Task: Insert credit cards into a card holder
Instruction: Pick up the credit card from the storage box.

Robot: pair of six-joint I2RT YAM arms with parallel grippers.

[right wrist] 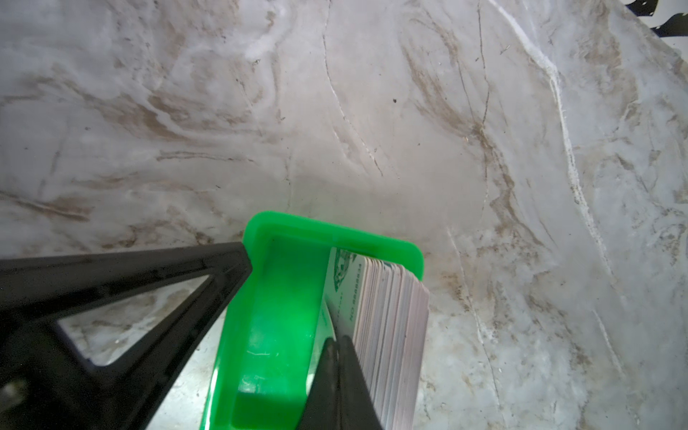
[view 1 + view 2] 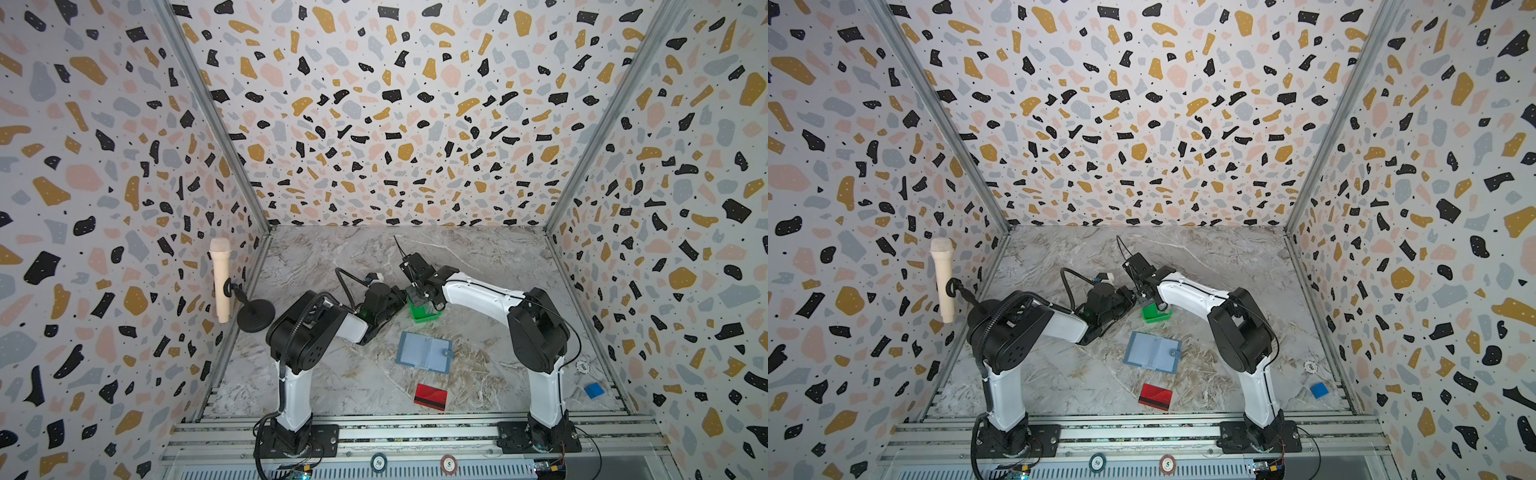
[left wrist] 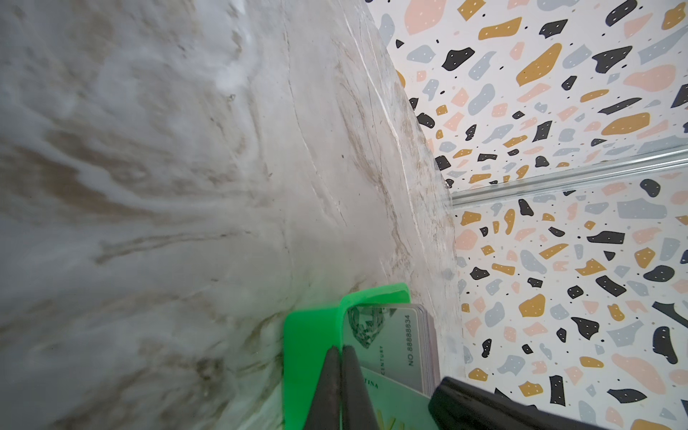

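1. Nearest us, two poker chips (image 2: 378, 462) sit on the aluminium rail (image 2: 415, 434) that edges the front of the desk (image 2: 332, 382). Both arm bases are bolted to that rail.
2. Just past that edge a red card (image 2: 430, 396) with a dark stripe lies flat, apart from everything else.
3. Farther in we see the card holder (image 2: 424, 352) – dusty blue, spread open and flat, clear sleeves facing up, snap tab toward the right arm. It lies between the two arms, near the green tray (image 2: 419, 318) but not touching it.
4. The tray stands at mid-desk with a stack of credit cards (image 1: 394, 316) on edge against one end wall.
5. Our left fingers (image 3: 327, 379) are pinched shut on the tray's wall near a corner.
6. Our right fingers (image 1: 324, 383) are drawn narrow – closed on the edge of a pale green card (image 3: 394, 398) that leans off the front of the stack.
7. Open marble runs from the tray to the back wall. Near the desk's right edge lie a white chip (image 2: 582, 366) and a blue block (image 2: 594, 390). At the left edge stands a microphone (image 2: 220, 280) on its stand.
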